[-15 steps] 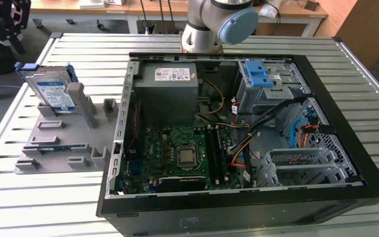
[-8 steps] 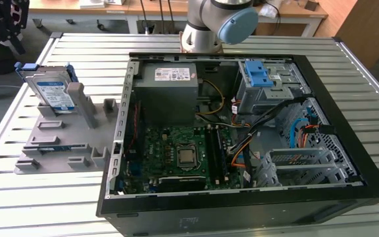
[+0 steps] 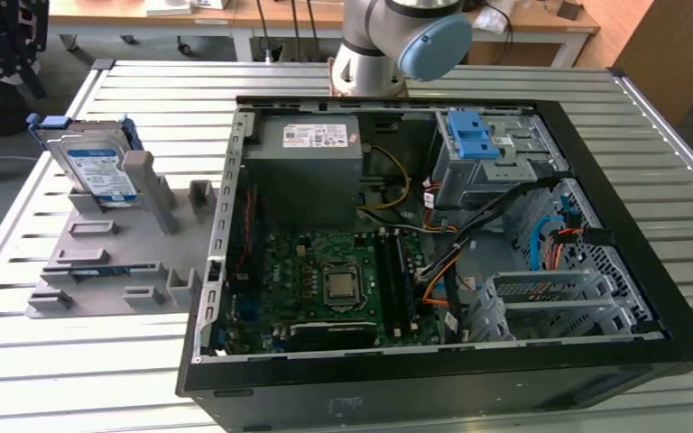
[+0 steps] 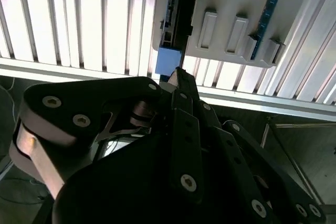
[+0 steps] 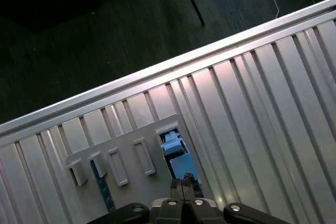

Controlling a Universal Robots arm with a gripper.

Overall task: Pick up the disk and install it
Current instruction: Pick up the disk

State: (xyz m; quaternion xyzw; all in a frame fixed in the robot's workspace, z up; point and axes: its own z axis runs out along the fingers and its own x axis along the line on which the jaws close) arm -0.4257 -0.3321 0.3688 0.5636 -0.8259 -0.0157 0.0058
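Observation:
The disk (image 3: pixel 91 167), silver with a white-and-blue label and blue rails, stands on edge in a grey slotted holder (image 3: pixel 106 271) at the exterior view's left. In both wrist views I look down on it edge-on, as a dark strip with a blue end (image 4: pixel 168 60) and as a blue piece (image 5: pixel 173 148) in a slot of the holder (image 5: pixel 126 145). My gripper (image 5: pixel 182 186) hangs above the disk and apart from it. Its dark fingers (image 4: pixel 181 85) are pressed together, shut, with nothing between them.
An open black computer case (image 3: pixel 635 225) lies beside the holder, with a grey power-supply box (image 3: pixel 310 144), a motherboard (image 3: pixel 335 280) and a drive cage with blue latch tabs (image 3: pixel 479 135). The slatted metal table (image 5: pixel 262 93) ends close behind the holder, and dark floor (image 5: pixel 105 35) lies beyond.

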